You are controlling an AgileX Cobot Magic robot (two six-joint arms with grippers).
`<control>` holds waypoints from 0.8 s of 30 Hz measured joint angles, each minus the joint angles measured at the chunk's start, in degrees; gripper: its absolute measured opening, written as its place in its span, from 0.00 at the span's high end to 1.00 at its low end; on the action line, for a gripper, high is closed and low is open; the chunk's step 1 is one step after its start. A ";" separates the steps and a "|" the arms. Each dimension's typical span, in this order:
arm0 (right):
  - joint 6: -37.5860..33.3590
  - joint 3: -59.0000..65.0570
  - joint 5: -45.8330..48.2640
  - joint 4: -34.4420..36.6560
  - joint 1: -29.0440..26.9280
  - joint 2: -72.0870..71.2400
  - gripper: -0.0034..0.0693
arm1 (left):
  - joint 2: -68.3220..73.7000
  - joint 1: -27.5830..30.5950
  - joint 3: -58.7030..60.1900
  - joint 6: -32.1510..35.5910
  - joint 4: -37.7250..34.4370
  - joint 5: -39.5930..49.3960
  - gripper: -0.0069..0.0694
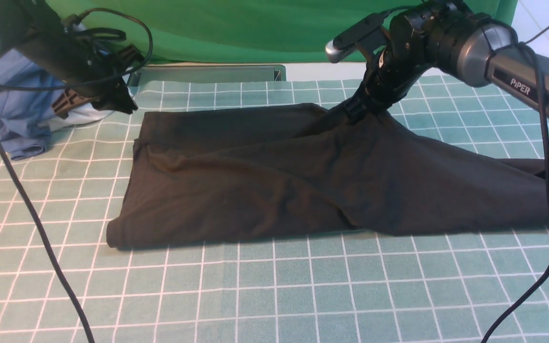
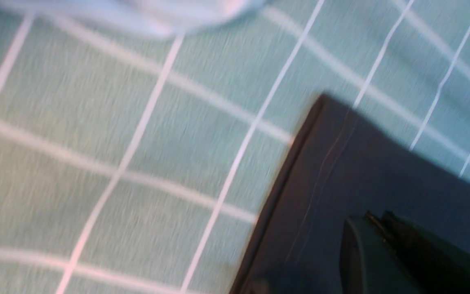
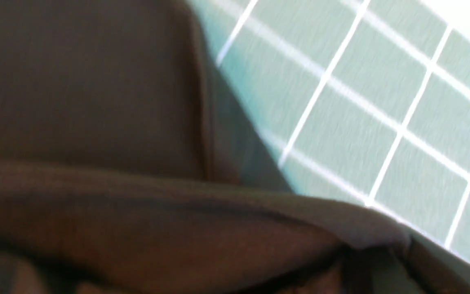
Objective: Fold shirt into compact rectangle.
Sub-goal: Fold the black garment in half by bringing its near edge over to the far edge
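The black shirt [image 1: 265, 181] lies partly folded on the green checked table, its print hidden. My right gripper [image 1: 353, 108] is shut on the shirt's far edge and holds that part raised, so the cloth slopes down from it to the right. In the right wrist view the shirt [image 3: 96, 102] bunches over the jaws and hides most of the right gripper [image 3: 365, 257]. My left gripper [image 1: 127, 105] hovers shut just above the shirt's far left corner. In the left wrist view the left gripper [image 2: 375, 218] sits over the flat hemmed corner of the shirt [image 2: 382, 171] with nothing between its fingers.
A heap of blue and white clothes [image 1: 12, 109] lies at the far left, its white edge [image 2: 137, 12] close to the left gripper. A grey metal channel [image 1: 208, 74] runs along the table's back under a green backdrop. Black cables [image 1: 41, 228] [image 1: 548, 228] hang over both sides.
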 joint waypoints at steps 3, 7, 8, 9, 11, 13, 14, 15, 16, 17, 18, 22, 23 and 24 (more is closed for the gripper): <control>2.03 -0.07 -2.23 0.29 -0.99 0.13 0.89 | 0.54 0.06 -0.54 0.77 -0.20 -0.77 0.89; 3.17 -0.13 -2.54 0.31 -2.01 0.13 0.89 | 0.95 0.10 -0.71 4.56 -0.31 2.28 0.89; 3.55 -0.13 -2.28 0.31 -2.16 0.13 0.89 | 0.95 0.10 -1.02 6.53 -0.31 4.88 0.89; 3.68 -0.13 -1.94 0.37 -2.16 0.13 0.88 | 0.95 0.10 -1.08 7.72 -0.38 7.06 0.89; 3.95 -0.13 -1.65 0.37 -2.16 0.13 0.88 | 0.95 -0.04 -1.13 9.32 0.11 10.20 0.88; 4.00 -0.13 -1.50 0.37 -2.16 0.13 0.88 | 1.02 -0.82 -1.13 10.91 2.36 12.46 0.84; 4.00 -0.13 -1.42 0.43 -2.16 0.13 0.88 | 1.02 -1.26 -1.13 11.34 3.45 12.94 0.81; 4.00 -0.13 -1.42 0.43 -2.16 0.13 0.88 | 1.02 -1.49 -1.13 11.56 3.73 13.05 0.80; 4.00 -0.13 -1.37 0.63 -2.16 0.13 0.88 | 1.24 -2.50 -1.15 11.82 5.93 13.08 0.73; 4.00 -0.13 -1.37 0.70 -2.16 0.13 0.88 | 1.28 -2.76 -1.15 11.84 6.09 13.08 0.72; 4.00 -0.13 -1.22 1.08 -2.21 0.13 0.88 | 1.66 -3.55 -1.15 11.96 6.96 12.78 0.63; 4.07 -0.13 -0.91 1.51 -2.21 0.13 0.87 | 2.84 -4.94 -1.15 11.97 7.54 11.70 0.45; 4.07 -0.13 -0.87 1.52 -2.21 0.13 0.87 | 3.16 -5.09 -1.15 11.97 7.79 11.27 0.41; 4.07 -0.17 -0.81 1.64 -2.21 0.13 0.86 | 3.49 -5.15 -1.15 11.97 8.25 10.98 0.36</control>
